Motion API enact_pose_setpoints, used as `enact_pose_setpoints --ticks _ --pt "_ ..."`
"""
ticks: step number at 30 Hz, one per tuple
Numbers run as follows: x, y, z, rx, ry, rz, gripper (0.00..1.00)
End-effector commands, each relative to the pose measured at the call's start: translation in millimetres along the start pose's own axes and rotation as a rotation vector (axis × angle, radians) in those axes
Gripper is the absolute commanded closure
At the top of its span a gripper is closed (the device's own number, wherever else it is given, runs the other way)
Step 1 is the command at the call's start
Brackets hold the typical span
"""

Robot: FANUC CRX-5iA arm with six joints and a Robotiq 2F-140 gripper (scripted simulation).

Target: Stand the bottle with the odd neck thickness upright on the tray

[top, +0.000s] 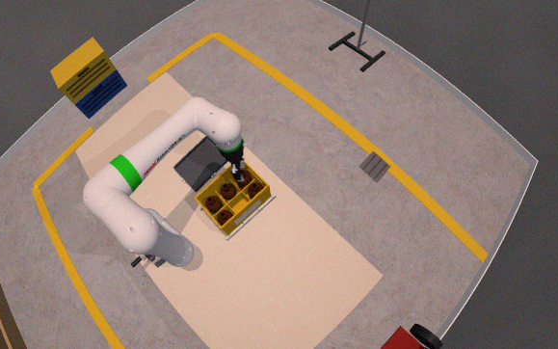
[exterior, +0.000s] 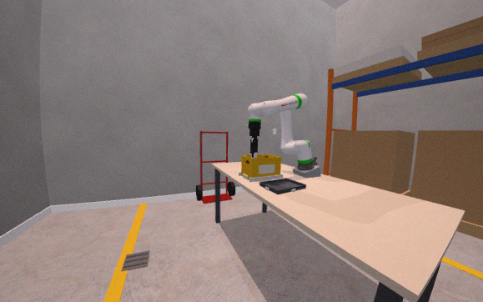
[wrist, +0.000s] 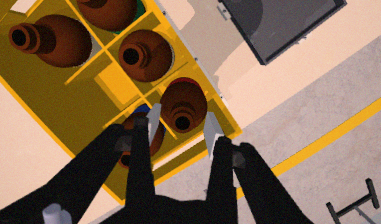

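A yellow crate stands on the table and holds several brown bottles in separate cells. It also shows in the side view. My gripper hangs straight down over the crate's corner cell nearest the tray. Its two fingers stand either side of the neck of the bottle there, with a small gap on each side. The gripper is open and holds nothing. Another bottle is partly hidden under my left finger. The dark tray lies next to the crate, with nothing on it.
Three more bottles stand in cells further along, and one middle cell has no bottle. The crate's yellow dividers run close to my fingertips. The table edge and floor lie just beyond the crate's corner.
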State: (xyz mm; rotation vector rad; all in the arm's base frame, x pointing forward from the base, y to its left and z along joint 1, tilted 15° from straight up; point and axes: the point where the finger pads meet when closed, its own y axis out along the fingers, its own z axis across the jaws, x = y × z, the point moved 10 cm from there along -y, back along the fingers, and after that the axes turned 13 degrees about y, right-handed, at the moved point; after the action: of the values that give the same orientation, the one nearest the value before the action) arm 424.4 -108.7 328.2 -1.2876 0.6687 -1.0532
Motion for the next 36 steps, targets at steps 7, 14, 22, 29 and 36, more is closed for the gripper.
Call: enact_pose_setpoints --ticks 7,14,22,29,36 --pt "0.3 -13.5 0.2 0.001 0.000 -0.001 0.56" --pt "0.3 -36.0 0.2 0.001 0.000 -0.001 0.56" --pt "0.2 -57.1 0.2 0.001 0.000 -0.001 0.56" --pt "0.2 -75.2 0.1 0.001 0.000 -0.001 0.56" --pt "0.2 -82.6 0.1 0.001 0.000 -0.001 0.56"
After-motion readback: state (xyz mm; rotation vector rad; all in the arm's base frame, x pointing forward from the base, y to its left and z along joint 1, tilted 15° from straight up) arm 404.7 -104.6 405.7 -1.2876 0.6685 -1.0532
